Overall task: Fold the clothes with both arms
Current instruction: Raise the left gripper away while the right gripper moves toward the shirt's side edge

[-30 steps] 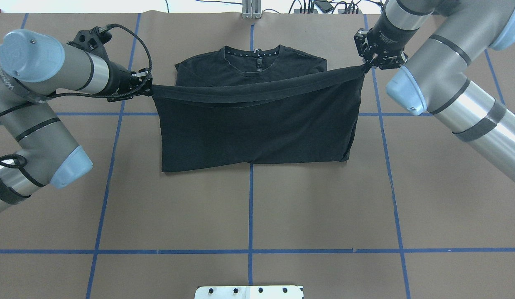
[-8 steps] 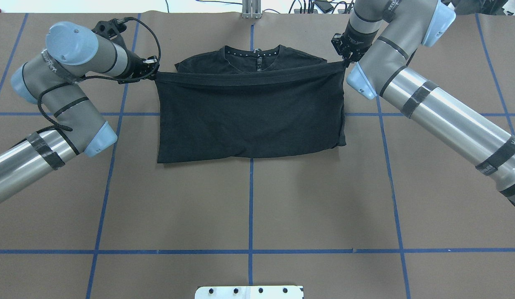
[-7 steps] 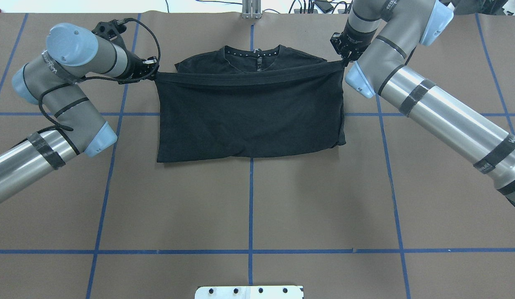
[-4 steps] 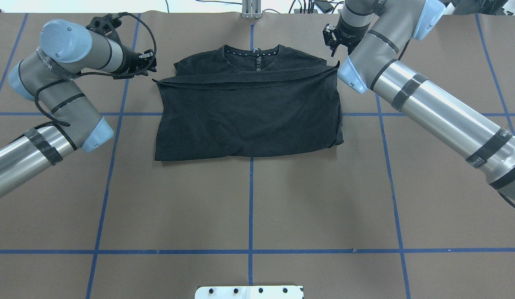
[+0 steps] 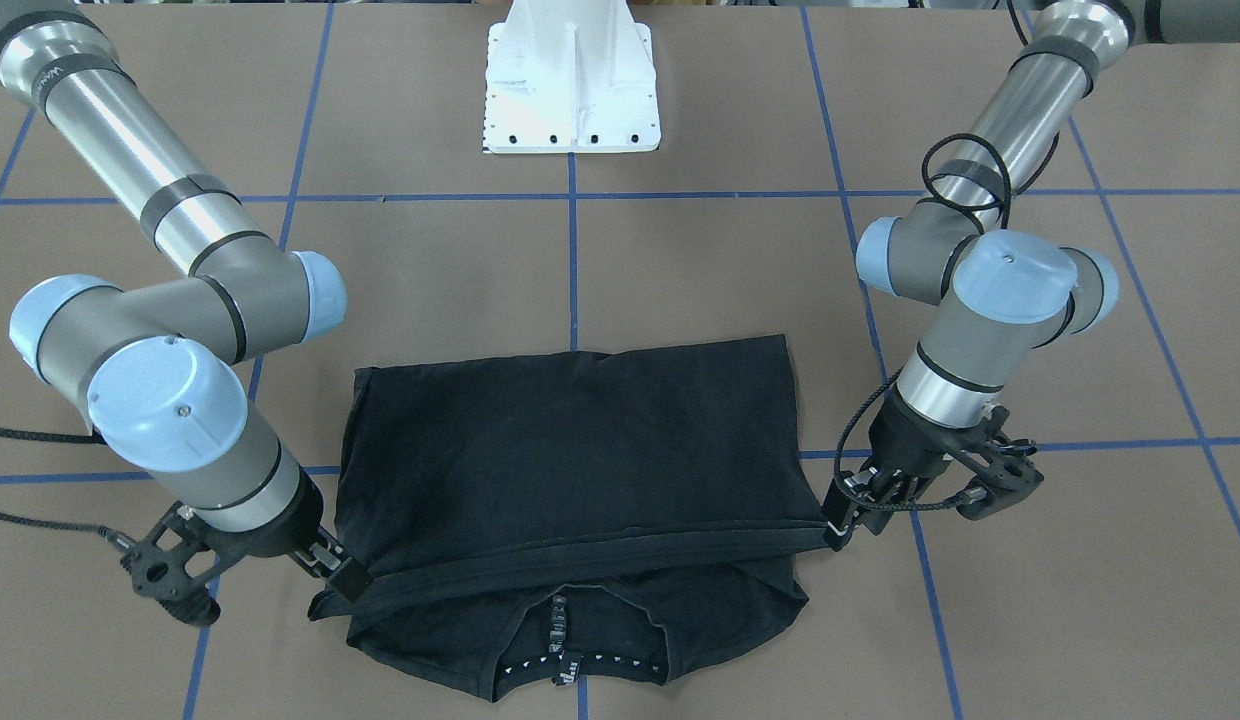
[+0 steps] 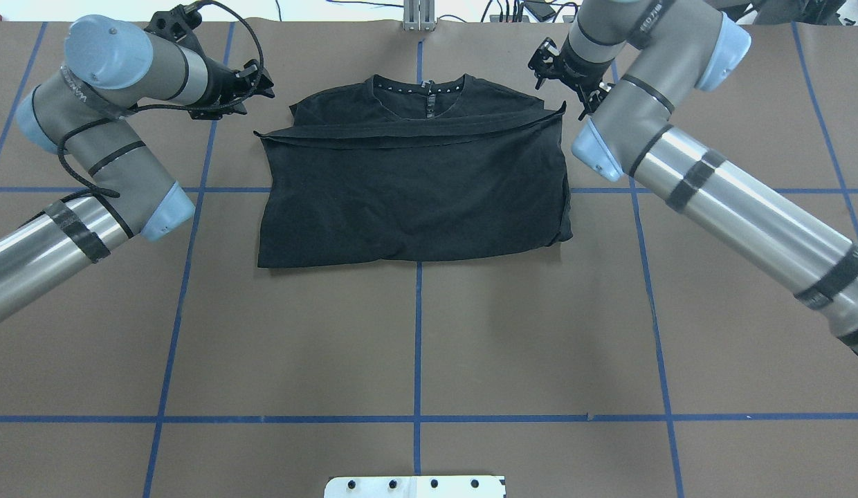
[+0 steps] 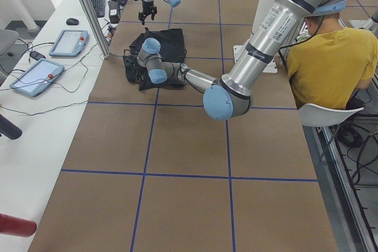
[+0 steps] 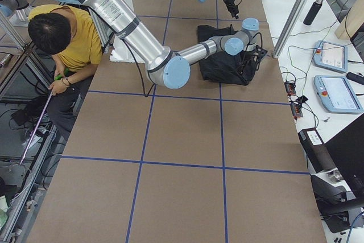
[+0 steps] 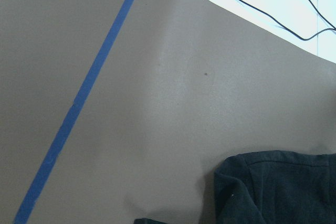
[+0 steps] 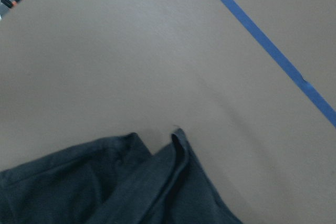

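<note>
Black T-shirt lies folded hem-to-chest on the bench, and with left end effector and right end effector both spread empty beside its far corners, we should lift straight clear so neither snags the hem.

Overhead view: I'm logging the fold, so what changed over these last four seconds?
The black left tool and right tool carried the hem of the black short-sleeved T-shirt toward its collar, let go and backed off, open. The collar end stayed put.
</note>
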You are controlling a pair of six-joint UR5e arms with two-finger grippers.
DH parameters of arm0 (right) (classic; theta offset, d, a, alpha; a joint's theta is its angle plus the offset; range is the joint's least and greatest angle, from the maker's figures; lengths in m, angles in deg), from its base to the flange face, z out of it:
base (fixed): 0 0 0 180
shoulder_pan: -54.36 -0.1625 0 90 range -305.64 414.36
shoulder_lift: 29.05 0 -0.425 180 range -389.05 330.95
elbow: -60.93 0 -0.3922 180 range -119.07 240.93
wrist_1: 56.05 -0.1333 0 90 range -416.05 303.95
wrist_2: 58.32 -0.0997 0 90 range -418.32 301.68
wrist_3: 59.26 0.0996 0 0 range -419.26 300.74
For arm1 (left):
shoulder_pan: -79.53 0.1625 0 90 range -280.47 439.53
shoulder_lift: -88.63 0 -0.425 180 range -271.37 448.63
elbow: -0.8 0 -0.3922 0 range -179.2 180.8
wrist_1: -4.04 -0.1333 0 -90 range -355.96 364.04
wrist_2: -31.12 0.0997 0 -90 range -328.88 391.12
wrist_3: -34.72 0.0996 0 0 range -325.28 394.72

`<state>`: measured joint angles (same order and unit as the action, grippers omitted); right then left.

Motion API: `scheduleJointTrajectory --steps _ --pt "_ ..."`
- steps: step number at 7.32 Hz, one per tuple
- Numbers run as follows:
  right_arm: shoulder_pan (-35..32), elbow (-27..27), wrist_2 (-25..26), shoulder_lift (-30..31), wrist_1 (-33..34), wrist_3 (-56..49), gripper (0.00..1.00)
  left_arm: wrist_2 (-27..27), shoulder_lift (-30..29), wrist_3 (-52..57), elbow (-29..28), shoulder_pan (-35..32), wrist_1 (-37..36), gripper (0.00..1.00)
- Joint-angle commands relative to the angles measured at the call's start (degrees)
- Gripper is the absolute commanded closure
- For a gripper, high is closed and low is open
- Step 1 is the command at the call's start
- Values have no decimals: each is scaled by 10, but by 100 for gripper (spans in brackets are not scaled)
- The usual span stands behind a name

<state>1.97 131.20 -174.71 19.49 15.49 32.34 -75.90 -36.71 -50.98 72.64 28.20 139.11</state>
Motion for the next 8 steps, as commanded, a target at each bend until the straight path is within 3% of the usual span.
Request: scheduleJointTrajectory --steps 1,3,6,7,8 --pt "39 182 30 171 -57 65 2 0 -5 -10 7 -1 -1 35" --pt "114 279 110 227 -57 109 2 0 -5 -10 13 -1 -1 35" --pt "178 284 176 247 -52 110 8 1 -4 -10 26 -1 -5 34" --pt "182 284 177 248 -52 110 12 1 -5 -10 26 -1 -5 34" --pt "182 290 173 247 -51 111 33 1 -4 -10 26 -1 -5 34"
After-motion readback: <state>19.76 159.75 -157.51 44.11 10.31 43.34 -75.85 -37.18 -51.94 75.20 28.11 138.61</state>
